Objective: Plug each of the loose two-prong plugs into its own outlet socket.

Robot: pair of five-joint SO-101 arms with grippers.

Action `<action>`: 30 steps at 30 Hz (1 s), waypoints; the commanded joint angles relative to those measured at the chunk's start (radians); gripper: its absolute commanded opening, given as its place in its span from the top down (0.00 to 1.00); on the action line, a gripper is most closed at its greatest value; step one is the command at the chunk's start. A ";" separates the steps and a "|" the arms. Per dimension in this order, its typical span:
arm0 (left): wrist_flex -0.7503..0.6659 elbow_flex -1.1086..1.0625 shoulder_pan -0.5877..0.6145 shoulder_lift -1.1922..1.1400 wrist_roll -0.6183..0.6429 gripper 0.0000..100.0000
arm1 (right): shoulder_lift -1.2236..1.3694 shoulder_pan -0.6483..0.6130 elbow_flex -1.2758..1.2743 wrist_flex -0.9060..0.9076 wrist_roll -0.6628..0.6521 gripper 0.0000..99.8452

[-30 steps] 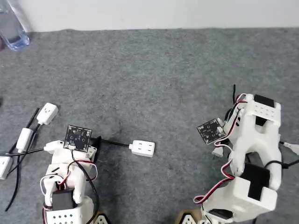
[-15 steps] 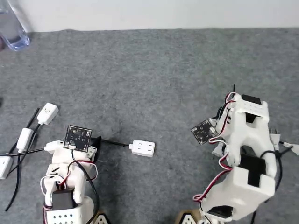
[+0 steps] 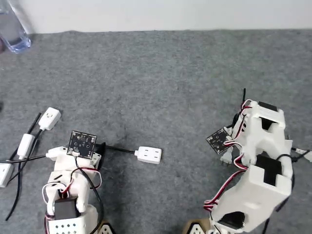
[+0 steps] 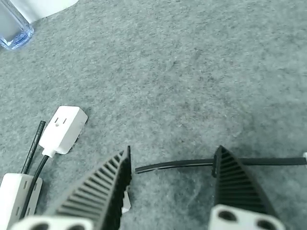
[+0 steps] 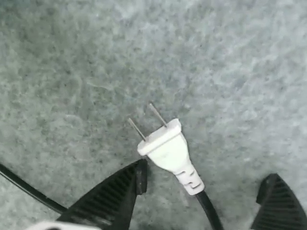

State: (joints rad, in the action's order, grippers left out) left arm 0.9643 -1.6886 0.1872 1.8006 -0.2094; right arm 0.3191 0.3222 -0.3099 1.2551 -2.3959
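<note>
r arm [image 3: 263, 146] swung toward 9 o'clock, then back a bit toward 3. its wrist now sits over the loose plug [image 5: 165, 146], approx 4 o'clock on the carpet [image 3: 170, 73] in the high view. r gripper [image 5: 204, 177]: jaws apart, plug lying btwn them. l gripper [image 4: 172, 153]: also spread, unmoved, above the black cord [image 4: 192, 164]. nearest socket [image 3: 148, 154] is at approx 7 o'clock, well apart from the plug. prob lining up the grab; nothing plugged in yet.

No text, number or sign could be read anywhere; the white plug [image 5: 165, 146] and the outlet socket [image 3: 148, 154] bore no legible marking.
</note>
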 commanded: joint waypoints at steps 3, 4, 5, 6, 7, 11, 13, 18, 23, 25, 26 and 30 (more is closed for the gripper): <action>0.003 0.004 0.000 0.000 -0.006 0.74 | 0.022 0.021 0.014 -0.016 -0.041 0.66; 0.003 0.004 0.000 0.000 -0.006 0.74 | 0.022 0.022 0.014 -0.015 -0.040 0.66; 0.003 0.004 0.000 0.000 -0.006 0.74 | 0.022 0.025 0.012 -0.013 -0.040 0.67; 0.003 0.004 0.000 0.000 -0.006 0.74 | 0.022 0.025 0.009 -0.010 -0.040 0.68; 0.003 0.004 0.000 0.000 -0.006 0.74 | 0.024 0.027 0.008 -0.008 -0.038 0.70; 0.003 0.004 0.000 0.000 -0.006 0.74 | 0.022 0.021 0.011 0.007 0.048 0.82; 0.003 0.004 0.000 0.000 -0.006 0.74 | 0.022 0.018 0.011 0.007 0.092 0.84; 0.003 0.004 0.000 0.000 -0.006 0.74 | 0.022 0.019 0.008 0.047 0.127 0.84; 0.005 0.004 0.000 0.000 -0.006 0.74 | 0.022 0.039 0.009 0.084 0.132 0.84; 0.005 0.004 0.000 0.000 -0.006 0.74 | 0.025 0.056 0.008 0.102 0.132 0.84; 0.005 0.004 0.000 0.000 -0.006 0.74 | 0.030 0.062 0.008 0.117 0.132 0.84; 0.005 0.004 0.000 0.000 -0.006 0.74 | 0.031 0.093 0.008 0.225 0.132 0.84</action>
State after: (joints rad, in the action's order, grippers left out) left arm 0.9643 -1.6886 0.1872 1.8006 -0.2094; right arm 0.3207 0.3606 -0.2869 1.3717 -2.2778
